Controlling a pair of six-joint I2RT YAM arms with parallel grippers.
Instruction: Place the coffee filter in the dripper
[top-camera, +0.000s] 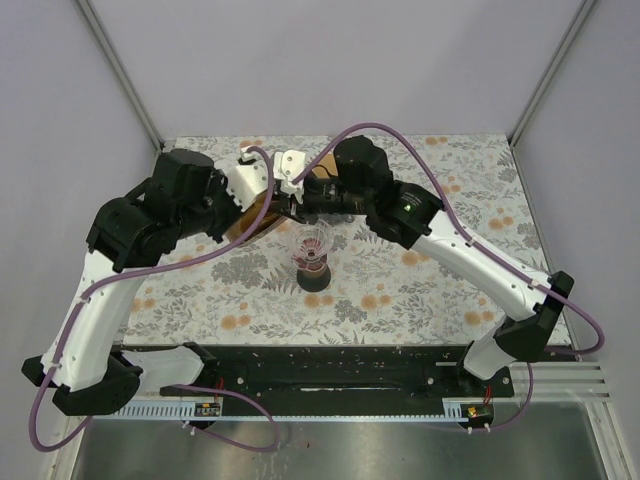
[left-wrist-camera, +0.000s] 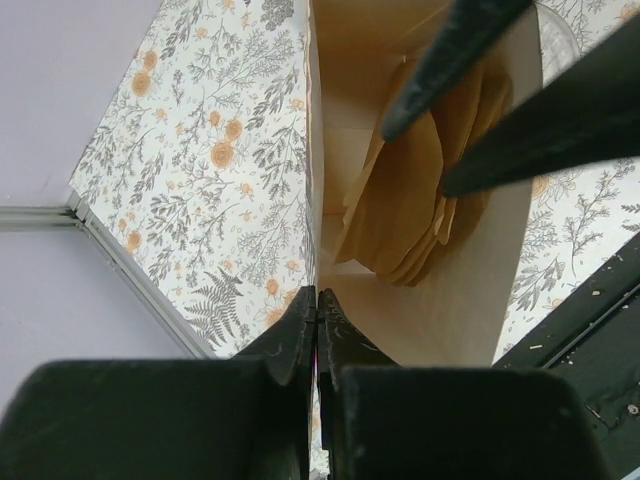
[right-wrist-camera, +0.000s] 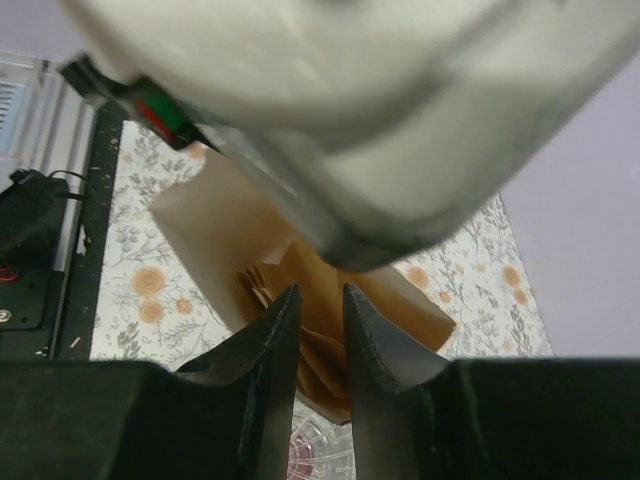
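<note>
A brown paper bag (left-wrist-camera: 430, 310) lies open, with a stack of tan coffee filters (left-wrist-camera: 400, 215) inside it. My left gripper (left-wrist-camera: 317, 300) is shut on the bag's edge and holds the mouth open. My right gripper (right-wrist-camera: 322, 292) reaches into the bag with its jaws narrowly apart, and the filters (right-wrist-camera: 322, 345) show in the gap between the fingers. Its dark fingers (left-wrist-camera: 450, 60) cross over the filter stack in the left wrist view. The clear glass dripper (top-camera: 313, 243) stands on a dark base (top-camera: 316, 277) mid-table, just in front of both grippers. It also shows below the bag as the dripper (right-wrist-camera: 322, 452).
The floral tablecloth (top-camera: 420, 290) covers the table. Both arms meet at the back centre above the bag (top-camera: 261, 218). A black rail (top-camera: 330, 380) runs along the near edge, and grey walls close in the back and sides.
</note>
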